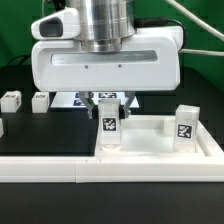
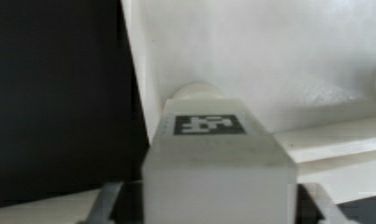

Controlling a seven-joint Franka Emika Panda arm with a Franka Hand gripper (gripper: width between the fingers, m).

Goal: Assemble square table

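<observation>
The square table's top is a large white slab with a raised rim, lying at the exterior view's right. One white tagged leg stands upright at its near-left corner. My gripper hangs straight above and is shut on this leg's upper part. In the wrist view the leg fills the middle between my fingers, over the white top. A second tagged leg stands upright at the top's right corner. Two more legs lie loose on the black table at the left.
The long white border rail runs along the front edge. The marker board lies behind the gripper, partly hidden by it. A green backdrop stands behind the table.
</observation>
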